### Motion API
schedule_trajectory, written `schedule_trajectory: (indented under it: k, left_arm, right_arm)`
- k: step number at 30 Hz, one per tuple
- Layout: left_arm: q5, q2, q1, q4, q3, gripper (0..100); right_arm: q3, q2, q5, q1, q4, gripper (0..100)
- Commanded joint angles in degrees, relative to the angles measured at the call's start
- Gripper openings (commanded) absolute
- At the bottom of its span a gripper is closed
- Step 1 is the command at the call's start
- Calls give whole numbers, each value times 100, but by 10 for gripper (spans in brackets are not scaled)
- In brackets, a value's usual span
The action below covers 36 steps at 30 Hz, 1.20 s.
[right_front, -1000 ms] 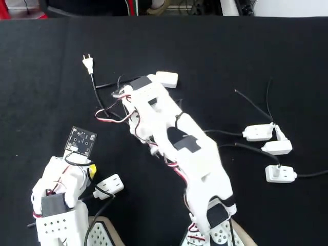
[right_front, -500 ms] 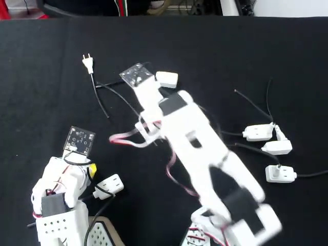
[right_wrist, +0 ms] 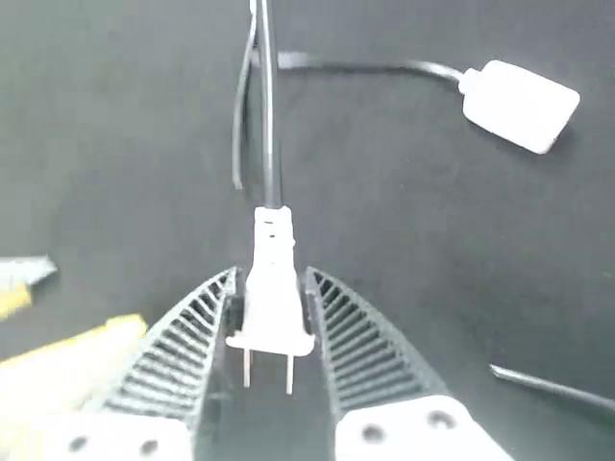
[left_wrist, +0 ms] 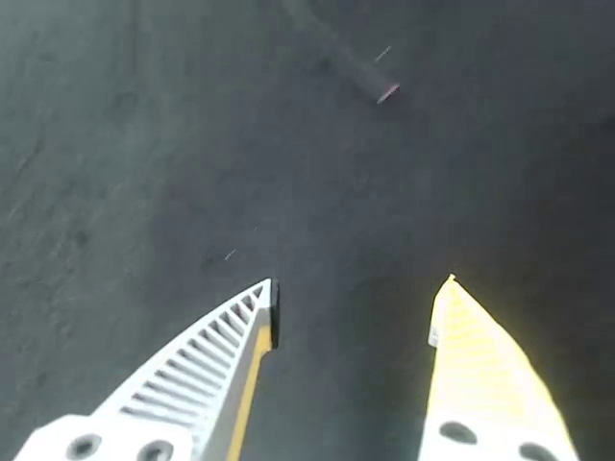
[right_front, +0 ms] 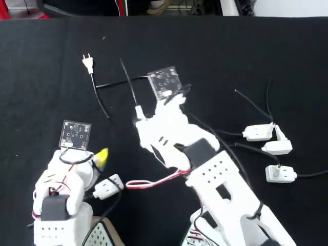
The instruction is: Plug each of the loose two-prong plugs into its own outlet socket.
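Right end effector (right_wrist: pixel 270 280) clamps a white two-prong plug (right_wrist: pixel 272 307) by its body, prongs pointing back toward the wrist. The plug's black cord (right_wrist: pixel 267 106) trails across the dark desk (right_wrist: pixel 115 115) past what looks like an outlet socket (right_wrist: pixel 522 91). Left end effector (left_wrist: pixel 359 288) hangs spread wide over bare desk. A second plug (right_front: pixel 87 63) lies loose, well apart from the outlet sockets (right_front: pixel 258 132) clustered on the right arm's side.

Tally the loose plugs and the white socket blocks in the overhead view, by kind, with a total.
Loose plugs: 2 (lying plug, held plug)
Socket blocks: 4 (left socket, upper right socket, middle right socket, lower right socket)
Total: 6
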Motion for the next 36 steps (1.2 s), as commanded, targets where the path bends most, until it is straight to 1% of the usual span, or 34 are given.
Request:
schedule_trajectory:
  k: [1,3,5,7,10,13,16,18,21,26,28,32,36]
  left_arm:
    - [949,-53,1130,-44,-822,271]
    - [1196,-53,1516,-255,-875,272]
    - [1292,-53,1789,-554,-769,272]
    - [1319,-53,1965,-809,-629,272]
    - [1310,-53,2079,-976,-541,272]
    - [1327,-53,2237,-1046,-629,273]
    - [1327,-53,2448,-1099,-673,273]
    - [1327,-53,2589,-1090,-681,273]
    - [1310,-53,2545,-1090,-681,271]
    - [1319,-53,1930,-1512,-532,268]
    - [1319,-53,1798,-1653,-462,268]
    - [1319,-53,1745,-1635,-462,267]
    - [1319,-53,1736,-1626,-462,267]
  right_arm:
    - [312,-312,-325,-62,-721,11]
    - [523,-418,-466,-62,-958,11]
    - [690,-611,-571,-62,-1134,11]
    - [831,-848,-624,-70,-1169,11]
    - [1068,-1270,-695,-88,-1187,11]
    - [1376,-1763,-712,-448,-1160,11]
    - [1719,-2220,-932,-897,-1196,11]
    - [1859,-2510,-862,-967,-1196,11]
    - [2000,-2791,-844,-967,-1134,11]
    - [1763,-3055,-844,-1002,-545,11]
    - [1648,-3055,-835,-1002,-352,11]
    - [1604,-3055,-651,-993,-290,11]
    - [1596,-3055,-642,-976,-290,11]
